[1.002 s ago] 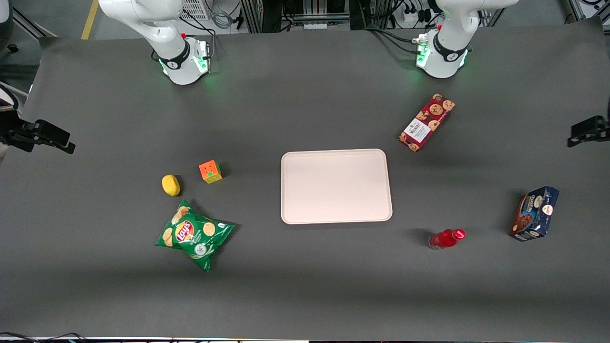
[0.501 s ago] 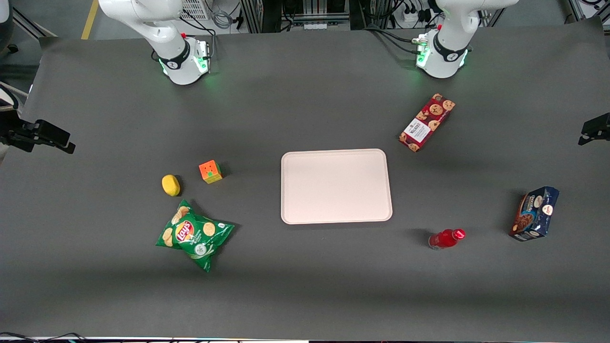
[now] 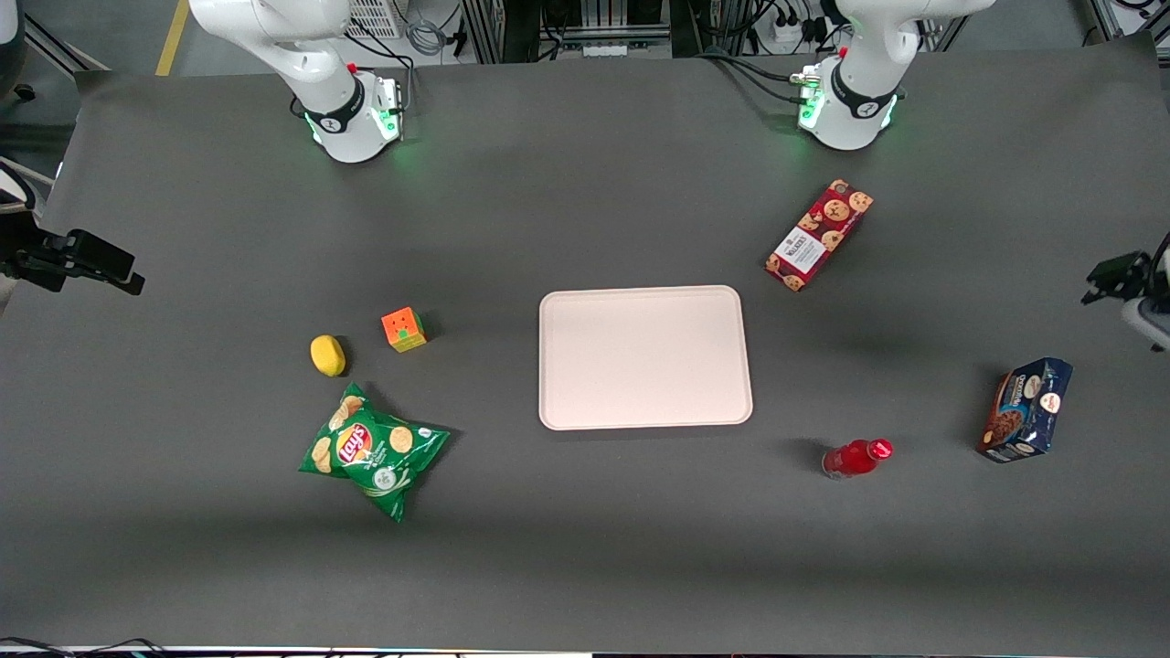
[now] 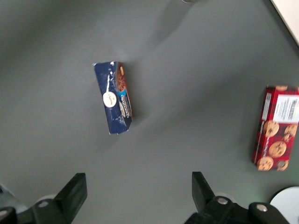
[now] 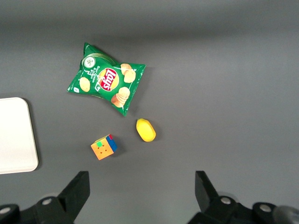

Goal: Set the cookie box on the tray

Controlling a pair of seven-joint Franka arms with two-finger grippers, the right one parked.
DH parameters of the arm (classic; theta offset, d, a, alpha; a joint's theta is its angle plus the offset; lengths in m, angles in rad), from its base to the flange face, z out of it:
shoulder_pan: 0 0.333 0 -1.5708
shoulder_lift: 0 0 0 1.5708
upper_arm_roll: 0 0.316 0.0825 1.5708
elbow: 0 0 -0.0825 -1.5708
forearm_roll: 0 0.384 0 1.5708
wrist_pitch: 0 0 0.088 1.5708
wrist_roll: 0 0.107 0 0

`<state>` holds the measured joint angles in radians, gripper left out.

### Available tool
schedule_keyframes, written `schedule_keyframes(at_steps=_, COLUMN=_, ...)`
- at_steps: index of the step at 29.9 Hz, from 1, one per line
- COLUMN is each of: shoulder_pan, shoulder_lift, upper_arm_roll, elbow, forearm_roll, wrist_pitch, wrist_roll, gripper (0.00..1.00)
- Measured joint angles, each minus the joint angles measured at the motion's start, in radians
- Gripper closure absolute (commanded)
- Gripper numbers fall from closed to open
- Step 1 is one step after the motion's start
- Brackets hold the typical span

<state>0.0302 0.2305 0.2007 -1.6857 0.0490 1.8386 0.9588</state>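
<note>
The cookie box (image 3: 1026,409), a dark navy-blue carton with a brown cookie picture, stands on the table toward the working arm's end; it also shows in the left wrist view (image 4: 113,98). The pale cream-pink tray (image 3: 644,356) lies bare at the table's middle; one corner of it shows in the left wrist view (image 4: 290,14). My left gripper (image 3: 1108,279) hangs above the table at the working arm's end, farther from the front camera than the cookie box and apart from it. In the left wrist view the gripper (image 4: 138,186) is open and empty.
A longer red cookie box (image 3: 820,235) lies between the tray and the working arm's base. A red bottle (image 3: 856,457) lies between tray and cookie box. A green chips bag (image 3: 373,451), a lemon (image 3: 327,355) and a colour cube (image 3: 404,329) lie toward the parked arm's end.
My left gripper has shifted at the table's end, coming nearer to the front camera and closer to the cookie box. The objects on the table have not moved.
</note>
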Motion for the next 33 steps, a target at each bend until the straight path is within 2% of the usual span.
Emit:
schedule_keyframes(at_steps=15, shoulder_pan=0.053, shoulder_lift=0.14, upper_arm_roll=0.005, elbow=-0.115, forearm_roll=-0.031, wrist_pitch=0.252, wrist_roll=-0.095, gripper=0.0)
schedule_keyframes(at_steps=19, shoulder_pan=0.061, shoulder_lift=0.165, upper_arm_roll=0.005, elbow=-0.144, forearm_roll=-0.065, wrist_pitch=0.292, wrist_roll=-0.114, gripper=0.0)
schedule_keyframes(at_steps=28, shoulder_pan=0.068, shoulder_lift=0.21, upper_arm_roll=0.005, elbow=-0.172, forearm_roll=-0.087, wrist_pitch=0.38, wrist_roll=-0.124, gripper=0.0)
schedule_keyframes(at_steps=33, shoulder_pan=0.068, shoulder_lift=0.231, upper_arm_roll=0.005, elbow=-0.178, forearm_roll=-0.147, wrist_pitch=0.412, wrist_roll=-0.127, gripper=0.0)
